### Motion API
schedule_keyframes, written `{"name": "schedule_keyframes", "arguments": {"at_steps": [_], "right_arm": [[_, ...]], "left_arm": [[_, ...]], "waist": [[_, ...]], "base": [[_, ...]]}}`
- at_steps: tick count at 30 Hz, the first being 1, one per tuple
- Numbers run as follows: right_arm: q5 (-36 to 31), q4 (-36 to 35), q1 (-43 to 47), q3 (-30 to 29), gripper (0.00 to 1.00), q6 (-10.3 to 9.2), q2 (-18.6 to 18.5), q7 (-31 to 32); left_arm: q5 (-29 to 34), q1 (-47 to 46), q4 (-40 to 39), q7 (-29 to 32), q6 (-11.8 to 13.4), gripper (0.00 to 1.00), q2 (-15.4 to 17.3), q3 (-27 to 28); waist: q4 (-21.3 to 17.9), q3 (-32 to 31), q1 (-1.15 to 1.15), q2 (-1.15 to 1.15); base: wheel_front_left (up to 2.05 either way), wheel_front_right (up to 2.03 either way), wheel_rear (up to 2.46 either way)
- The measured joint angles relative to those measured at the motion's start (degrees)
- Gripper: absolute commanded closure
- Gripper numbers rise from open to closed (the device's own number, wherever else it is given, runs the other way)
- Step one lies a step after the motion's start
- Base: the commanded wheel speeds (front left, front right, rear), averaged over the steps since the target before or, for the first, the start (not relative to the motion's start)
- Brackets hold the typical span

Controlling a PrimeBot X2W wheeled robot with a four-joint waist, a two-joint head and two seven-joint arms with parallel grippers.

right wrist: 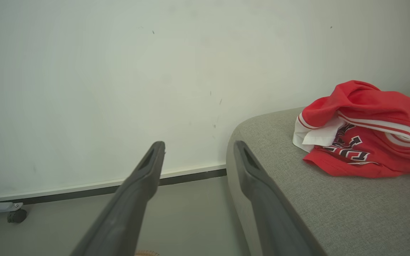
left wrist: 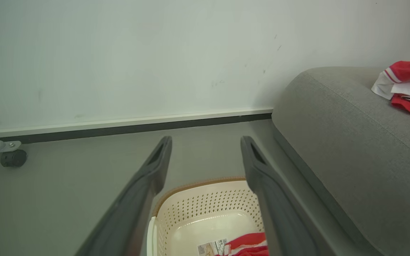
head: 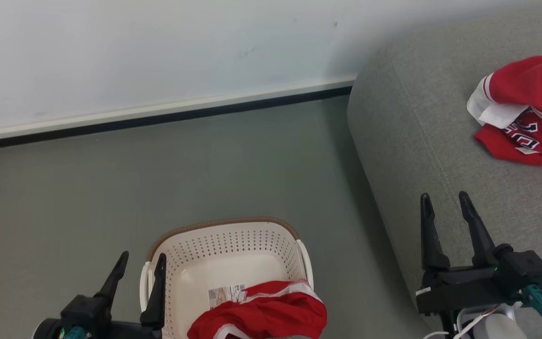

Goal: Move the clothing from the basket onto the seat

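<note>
A cream basket point(head: 233, 249) with a brown rim stands on the floor at the bottom of the head view. A red garment point(head: 261, 313) with white trim lies in its near part, beside a small label. A second red garment point(head: 527, 110) with navy-and-white lettering lies crumpled on the grey seat point(head: 431, 141) at the right. My left gripper point(head: 140, 266) is open, hovering over the basket's left rim with nothing between its fingers. My right gripper point(head: 445, 202) is open and empty over the seat's left edge. The basket point(left wrist: 205, 213), garment point(right wrist: 365, 131) and seat point(right wrist: 333, 202) also appear in the wrist views.
A white wall with a dark skirting strip point(head: 158, 117) runs along the back. A small black caster point(left wrist: 12, 158) on a grey bracket stands on the floor at the far left. Grey floor point(head: 205, 169) lies between wall, basket and seat.
</note>
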Motion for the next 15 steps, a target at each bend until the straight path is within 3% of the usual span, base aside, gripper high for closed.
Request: {"name": "schedule_keyframes", "arguments": {"at_steps": [15], "right_arm": [[-0.7,-5.3,-6.8,-4.5,0.0,-0.49,-0.2,0.0]], "left_arm": [[4.3,-12.4,14.1,6.9,-5.2,0.0,-2.0,-9.1]], "waist": [[-2.7,12.4,0.01,0.0]], "base": [[0.0,0.0,0.0]]}}
